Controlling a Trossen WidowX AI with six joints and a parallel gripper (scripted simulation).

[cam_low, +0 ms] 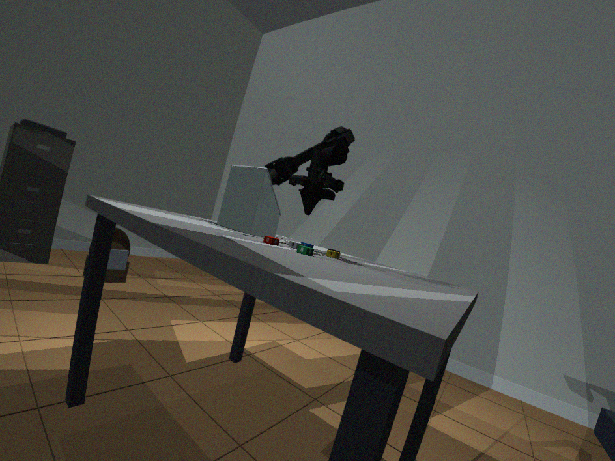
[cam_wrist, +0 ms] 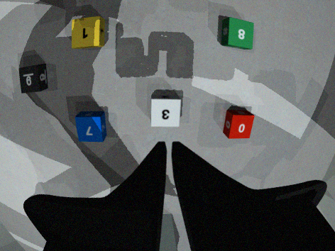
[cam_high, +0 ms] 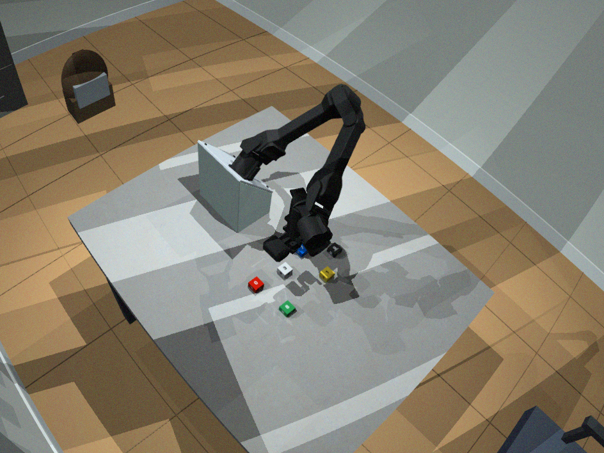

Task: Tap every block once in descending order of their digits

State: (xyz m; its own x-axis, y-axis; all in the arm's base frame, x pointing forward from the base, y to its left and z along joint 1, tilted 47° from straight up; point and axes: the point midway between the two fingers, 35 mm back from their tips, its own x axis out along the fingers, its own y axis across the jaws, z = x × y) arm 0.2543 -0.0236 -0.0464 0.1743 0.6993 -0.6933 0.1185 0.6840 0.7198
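Observation:
My gripper (cam_low: 307,212) (cam_wrist: 167,148) is shut and empty, above the table; its tips are hidden in the top view. In the wrist view they point just below the white block (cam_high: 285,270) (cam_wrist: 165,113), digit 3. The blue block (cam_high: 301,251) (cam_wrist: 90,127), digit 7, lies left of it, and the red block (cam_high: 255,285) (cam_low: 270,239) (cam_wrist: 239,124), digit 0, right. The green block (cam_high: 287,308) (cam_low: 305,250) (cam_wrist: 238,33) shows 8. The yellow block (cam_high: 326,274) (cam_low: 333,254) (cam_wrist: 84,32) shows 1. The black block (cam_high: 334,249) (cam_wrist: 33,79) shows an underlined 6, upside down in the wrist view.
A grey-green box-like stand (cam_high: 219,197) (cam_low: 245,200) is at the arm's base. Shadows of the arm and bright light bands cross the table (cam_high: 312,360) (cam_low: 347,317). A cabinet (cam_low: 34,193) and a brown chair (cam_high: 82,73) stand away from the table.

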